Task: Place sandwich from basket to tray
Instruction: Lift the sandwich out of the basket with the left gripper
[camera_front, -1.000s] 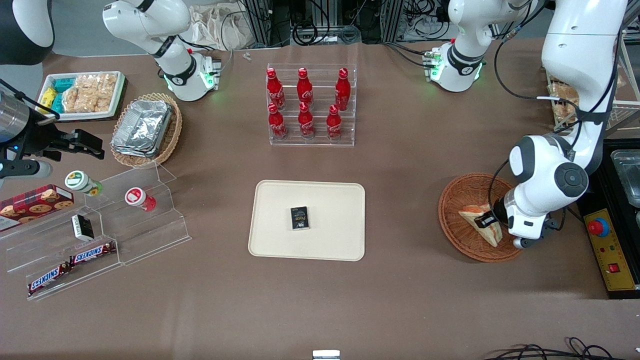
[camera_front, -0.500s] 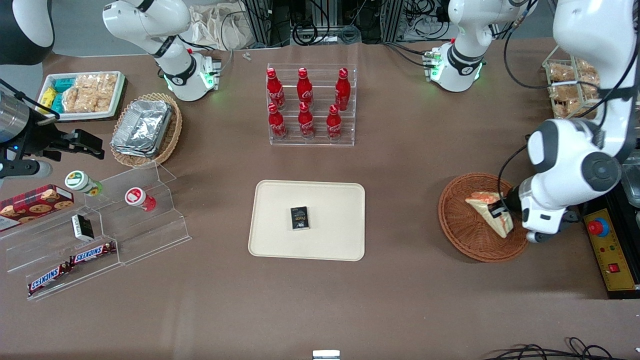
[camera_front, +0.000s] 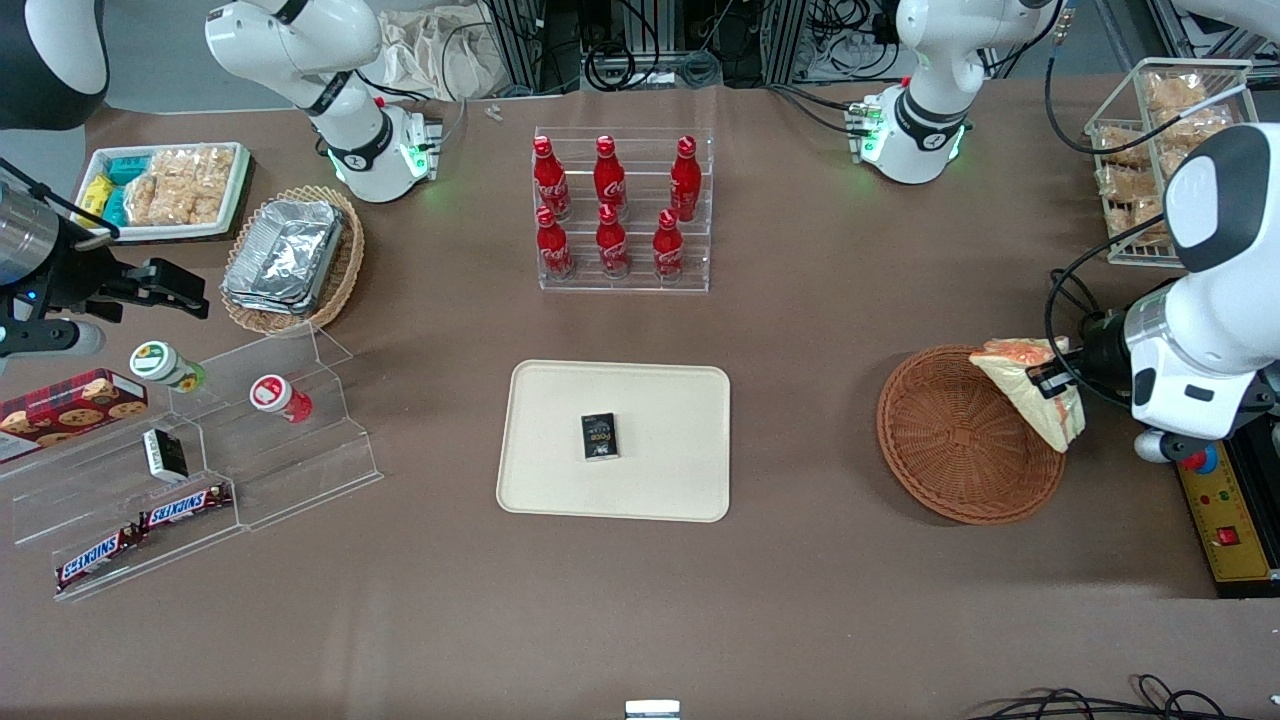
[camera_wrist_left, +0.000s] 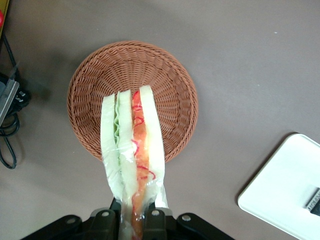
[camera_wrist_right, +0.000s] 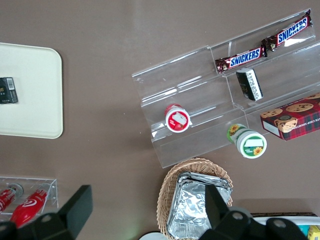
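One sandwich hangs clear of the worktop, pinched at its narrow end by the gripper, whose jaws are closed on its wrap, above the edge of the round basket at the working arm's end. Well apart lies the cream tray, carrying a small dark box.
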